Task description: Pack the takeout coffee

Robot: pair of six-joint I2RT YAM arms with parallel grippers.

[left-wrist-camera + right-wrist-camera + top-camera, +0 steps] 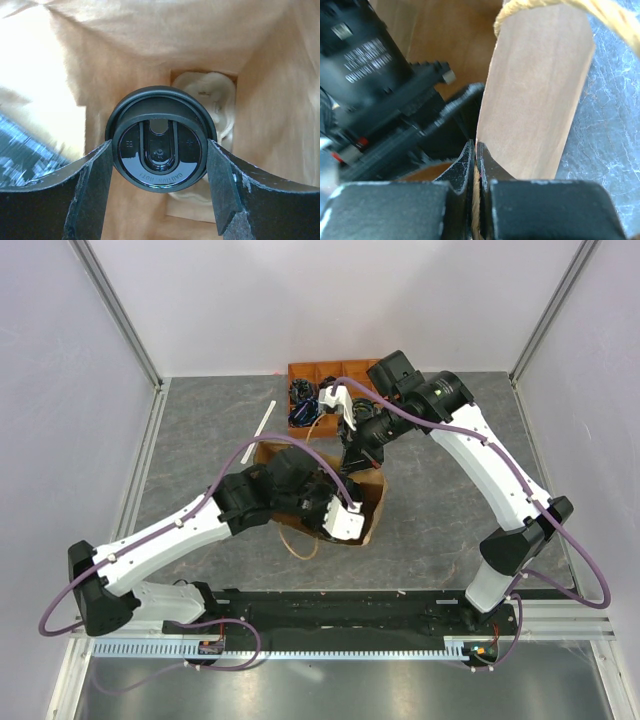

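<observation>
**Coffee cup inside the bag: placement notes**

- Fingers (90,190): black, in the lower corners of the left wrist view. They belong to the left gripper (158,150), whose jaws stand wide and press on either side of the lid (159,167).
- Coffee cup (160,100): held by its lid at the centre of that frame, inside the paper bag (125,65). Only the black lid shows; the body below it is hidden.
- Cup carrier (220,95): a pale moulded piece on the bag floor, to the upper right of the cup and partly covered by it. I cannot tell whether the cup is over a socket.
- Right gripper (475,150): at lower centre of the right wrist view, jaws closed flat on a wall of the bag, holding the mouth open. The cord handle (545,7) loops across the top of that frame.
- Table (615,125): grey, along the right edge of that frame.

Handling: the step in hand looks like lowering the cup to the carrier.
- Go straight down with the cup level, since a tilt risks a spill or a popped lid.
- Centre the cup over a socket, and open the left jaws only once it is seated.
- The right grip is best released last, after the left arm is out. Otherwise the wall may fold onto the wrist.
</observation>
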